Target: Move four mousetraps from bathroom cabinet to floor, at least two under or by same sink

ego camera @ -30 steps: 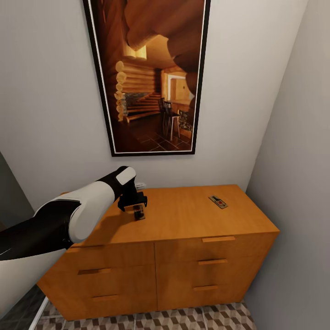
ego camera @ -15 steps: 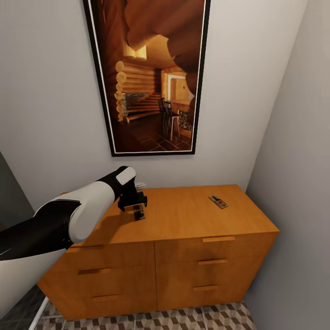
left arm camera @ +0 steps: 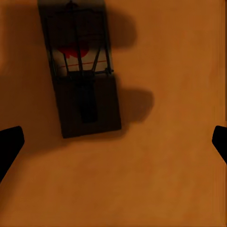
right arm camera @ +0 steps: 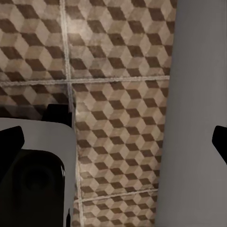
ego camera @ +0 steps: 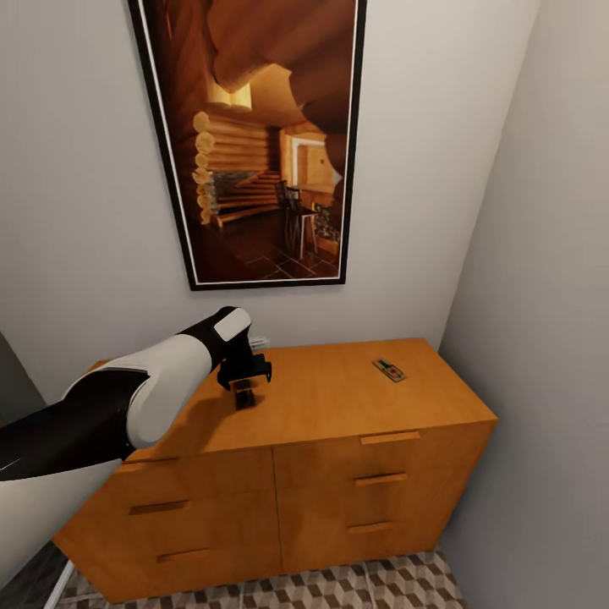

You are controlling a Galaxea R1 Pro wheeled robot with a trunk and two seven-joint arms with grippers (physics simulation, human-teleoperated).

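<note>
Two mousetraps lie on the one cabinet (ego camera: 338,406): a dark mousetrap (ego camera: 244,395) under the left end effector (ego camera: 244,382), and a second mousetrap (ego camera: 389,370) near the far right corner. The cabinet front shows drawers with bar handles. One framed picture (ego camera: 254,135) hangs above. Each wrist view shows two fingertips, one at either edge.

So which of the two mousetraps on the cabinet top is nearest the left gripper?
The dark mousetrap directly under the left gripper, near the cabinet's left end. The other mousetrap lies far off toward the right end.
</note>
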